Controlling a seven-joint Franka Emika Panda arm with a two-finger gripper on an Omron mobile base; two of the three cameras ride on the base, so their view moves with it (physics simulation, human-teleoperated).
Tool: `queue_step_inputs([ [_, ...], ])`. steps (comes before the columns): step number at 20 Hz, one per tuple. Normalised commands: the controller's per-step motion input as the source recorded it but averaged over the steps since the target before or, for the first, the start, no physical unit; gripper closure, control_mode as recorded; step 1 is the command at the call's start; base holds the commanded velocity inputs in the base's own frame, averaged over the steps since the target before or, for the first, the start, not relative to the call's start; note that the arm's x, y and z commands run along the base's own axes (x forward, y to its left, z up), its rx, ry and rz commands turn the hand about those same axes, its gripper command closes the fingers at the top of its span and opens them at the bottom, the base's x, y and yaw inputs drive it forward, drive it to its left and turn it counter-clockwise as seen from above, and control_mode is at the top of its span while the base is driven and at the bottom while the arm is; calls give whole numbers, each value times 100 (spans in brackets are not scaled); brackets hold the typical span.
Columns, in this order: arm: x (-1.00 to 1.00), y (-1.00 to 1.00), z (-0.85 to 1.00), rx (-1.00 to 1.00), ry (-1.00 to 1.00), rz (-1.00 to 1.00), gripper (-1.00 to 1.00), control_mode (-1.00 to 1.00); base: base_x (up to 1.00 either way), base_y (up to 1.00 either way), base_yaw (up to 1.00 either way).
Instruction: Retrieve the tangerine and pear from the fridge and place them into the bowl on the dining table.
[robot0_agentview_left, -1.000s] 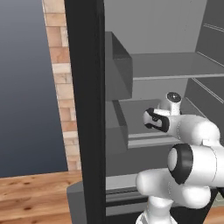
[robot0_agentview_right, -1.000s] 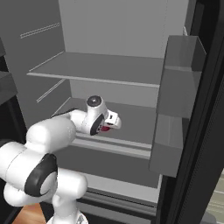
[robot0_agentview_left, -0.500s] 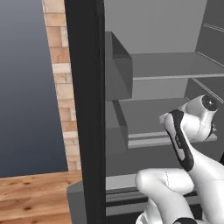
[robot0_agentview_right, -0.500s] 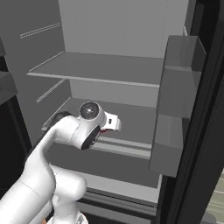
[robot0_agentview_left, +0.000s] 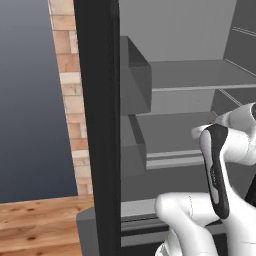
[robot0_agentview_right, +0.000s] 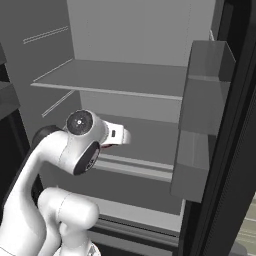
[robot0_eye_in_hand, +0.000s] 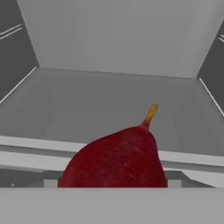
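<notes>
The pear (robot0_eye_in_hand: 116, 159) sits right at my fingers, stem pointing away into the fridge (robot0_eye_in_hand: 109, 100); my grip on it I cannot tell.

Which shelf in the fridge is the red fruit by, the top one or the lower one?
The lower shelf. The pear and the gripper are below the upper shelf, level with the lower one.

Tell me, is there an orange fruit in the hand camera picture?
No, the fruit there is the dark red pear with a yellowish stem.
</notes>
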Motion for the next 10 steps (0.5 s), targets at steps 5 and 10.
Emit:
queue_step_inputs([
  [5,-19,6,50,-7,11,0,100,-100,0,0,0],
  [10,-50,4,4,-10,0,0,100,-100,0,0,0],
])
